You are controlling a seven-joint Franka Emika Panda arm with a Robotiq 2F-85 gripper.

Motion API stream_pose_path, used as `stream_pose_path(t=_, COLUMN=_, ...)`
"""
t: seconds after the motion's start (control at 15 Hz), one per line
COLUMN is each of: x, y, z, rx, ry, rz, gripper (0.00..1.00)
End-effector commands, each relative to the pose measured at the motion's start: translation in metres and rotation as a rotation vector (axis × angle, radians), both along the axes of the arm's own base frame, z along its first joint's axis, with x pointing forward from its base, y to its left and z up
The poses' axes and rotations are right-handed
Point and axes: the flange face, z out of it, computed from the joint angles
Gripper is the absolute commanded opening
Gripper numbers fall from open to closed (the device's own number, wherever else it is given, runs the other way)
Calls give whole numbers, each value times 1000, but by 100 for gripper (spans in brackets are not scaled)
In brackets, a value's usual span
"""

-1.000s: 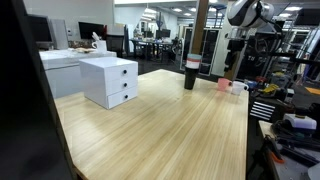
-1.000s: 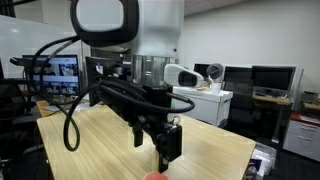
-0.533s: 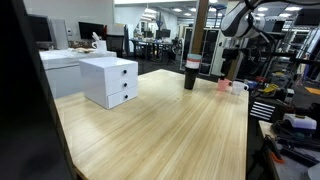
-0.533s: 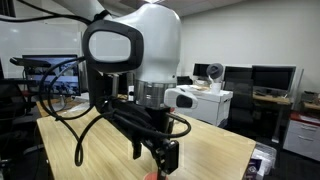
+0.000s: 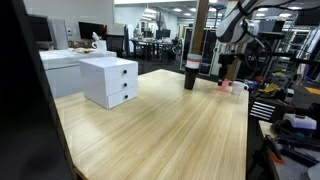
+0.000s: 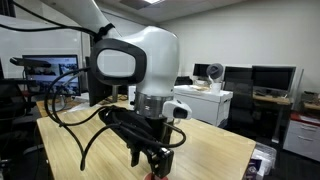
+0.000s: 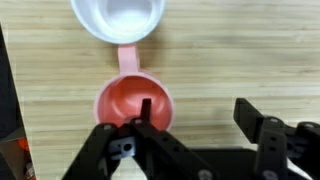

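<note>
– Down from a second ago: the arm has dropped from high above the table (image 7: 240, 50), and I now have the gripper (image 7: 200, 128) low over the pink cup (image 7: 118, 105).

– Are the jaws on it?

– No. They stand wide apart with nothing between them pinched. In the wrist view one finger (image 7: 147, 112) sits over the cup's hollow, near its middle. The other hangs outside the rim over bare wood, well clear of the cup's wall. I cannot tell whether the inner tip is below the rim.

– Where is the cup?

– Upright on the wood, mouth up. In an exterior view the pink cup (image 5: 224, 86) sits near the table's far edge, right under the gripper (image 5: 226, 70). Its handle points straight at the white cup (image 7: 118, 15), which stands just beside it. The handle's end meets that cup's rim in the wrist view, but I cannot tell whether they touch.

– Anything else about?

– A dark tumbler (image 5: 190, 76) stands near the two cups but apart from them. A white drawer unit (image 5: 110, 82) stands well away across the table.
</note>
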Motion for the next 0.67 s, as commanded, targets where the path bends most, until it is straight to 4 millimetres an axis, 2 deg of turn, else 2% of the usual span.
stream_pose_path(t=0.0, x=-1, y=-2, z=-4, rx=-13, ry=2, rz=5, gripper=51)
stream_pose_path(t=0.4, x=-3, y=2, z=4, rx=-23, ry=20, rz=-7, gripper=7)
stream_pose_path(t=0.6, x=-3, y=3, z=8, rx=-33, ry=35, rz=-16, gripper=2)
